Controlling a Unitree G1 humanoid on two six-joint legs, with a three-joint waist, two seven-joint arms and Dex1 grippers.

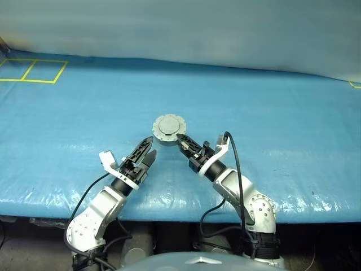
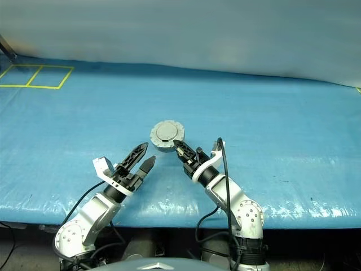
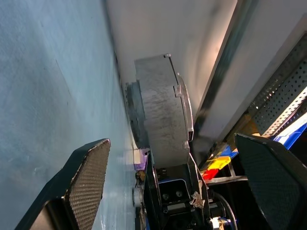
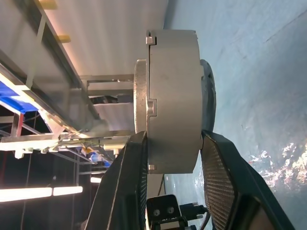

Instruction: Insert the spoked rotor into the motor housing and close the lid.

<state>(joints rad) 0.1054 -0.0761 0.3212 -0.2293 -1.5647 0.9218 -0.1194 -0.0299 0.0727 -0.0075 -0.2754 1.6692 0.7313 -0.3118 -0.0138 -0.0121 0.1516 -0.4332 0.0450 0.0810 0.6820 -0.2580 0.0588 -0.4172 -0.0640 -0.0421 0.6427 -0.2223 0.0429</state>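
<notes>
1. While the lid (image 1: 168, 126) lies flat and shut on the motor housing (image 1: 167, 137), the assembly is found near the middle of the blue-covered counter (image 1: 293, 141), plain grey face upward; the spoked rotor is not seen and is judged to be enclosed already.
2. Right pincer (image 1: 181, 138): narrowed onto the housing. In the right wrist view the two fingers (image 4: 218, 167) are seen clamped across its thickness, one against the lid face, one against the underside.
3. Left pincer (image 1: 149, 148): held wide with nothing in it, just beside the housing on the robot's left, apart from it, tips directed toward its wall.
4. Handling, as a judgement: a stiff, solid metal cylinder, likely heavy for its bulk, with smooth faces that may slip between pads. No fragility is expected in the shell.
5. Hold recommended: across the flat faces, as now taken, or across the round wall; the small tabs on the rim (image 4: 151, 38) are better avoided.
6. Task standing, as a judgement: still under way, the left pincer yet to close on the housing too.
</notes>
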